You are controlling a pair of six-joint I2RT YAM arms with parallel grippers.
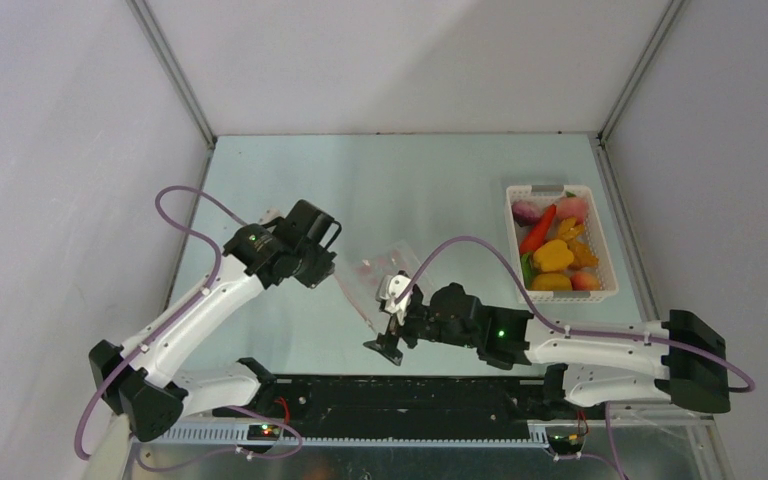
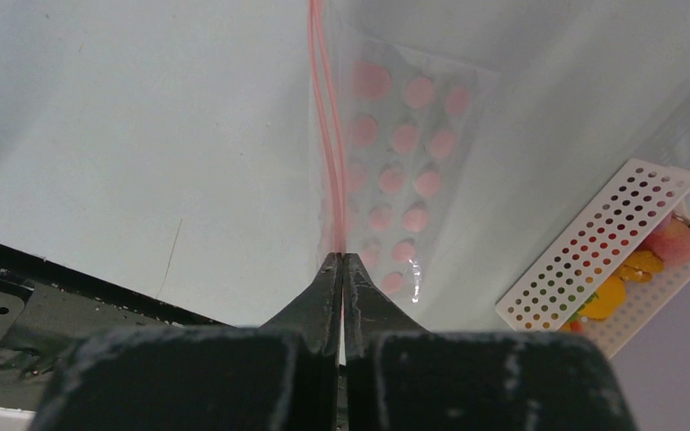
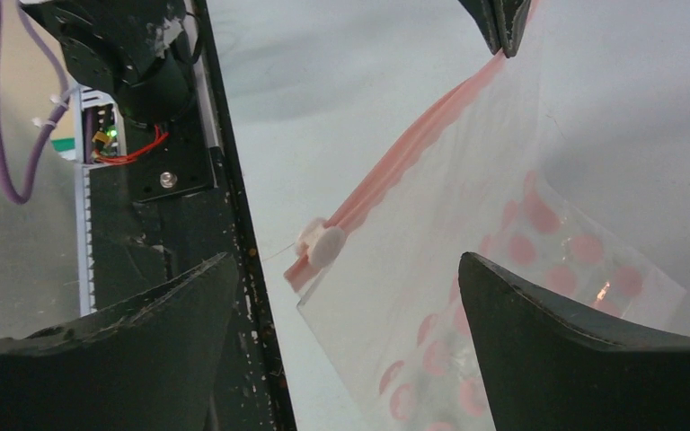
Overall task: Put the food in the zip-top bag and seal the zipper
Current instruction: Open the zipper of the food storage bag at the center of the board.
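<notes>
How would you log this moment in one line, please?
left gripper: shut on zipper | right gripper: open near slider | food: in basket

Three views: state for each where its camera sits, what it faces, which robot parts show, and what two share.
Top external: above and behind the robot, looking down on the table; left arm, right arm, zip-top bag, basket.
Left wrist: on the left arm, looking along shut left fingers pinching the zipper.
Right wrist: on the right arm, looking between open right fingers at the slider.
Shared: both wrist views show the zipper and the left fingers.
</notes>
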